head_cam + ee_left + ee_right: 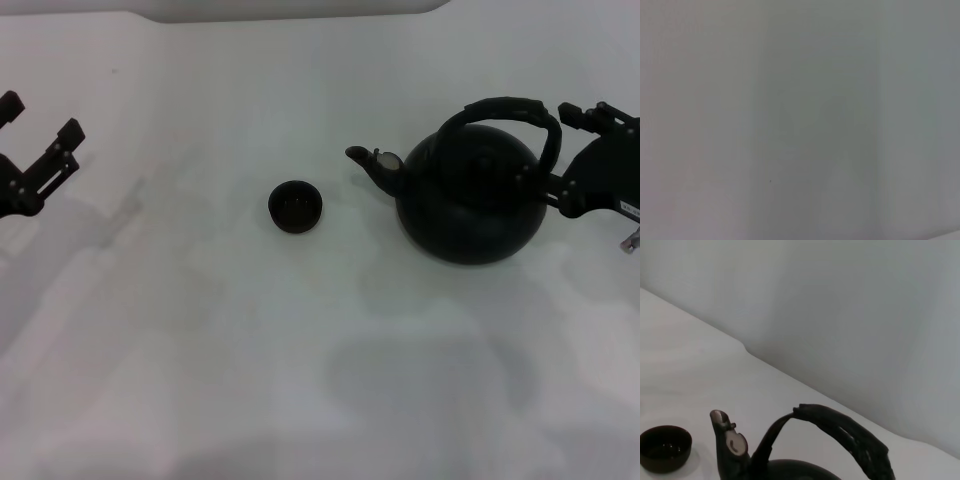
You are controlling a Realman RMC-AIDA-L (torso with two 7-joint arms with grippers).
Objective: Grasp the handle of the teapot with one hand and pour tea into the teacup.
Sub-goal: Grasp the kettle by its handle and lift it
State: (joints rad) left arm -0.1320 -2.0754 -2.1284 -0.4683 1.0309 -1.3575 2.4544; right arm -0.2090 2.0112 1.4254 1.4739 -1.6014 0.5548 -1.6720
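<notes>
The matte black teapot (470, 210) stands on the white table at the right, its pale-tipped spout (385, 162) pointing left toward the teacup (295, 206). The small dark teacup stands upright at the table's middle. The arched black handle (500, 108) loops over the pot. My right gripper (560, 155) is open just right of the pot, one finger high and one low beside the handle's right leg. I cannot tell if it touches. The right wrist view shows the handle (845, 432), the spout (727, 440) and the teacup (665, 447). My left gripper (40, 118) is open at the far left.
The white table (300, 350) runs to a pale wall edge at the back (300, 12). The left wrist view shows only a plain grey surface.
</notes>
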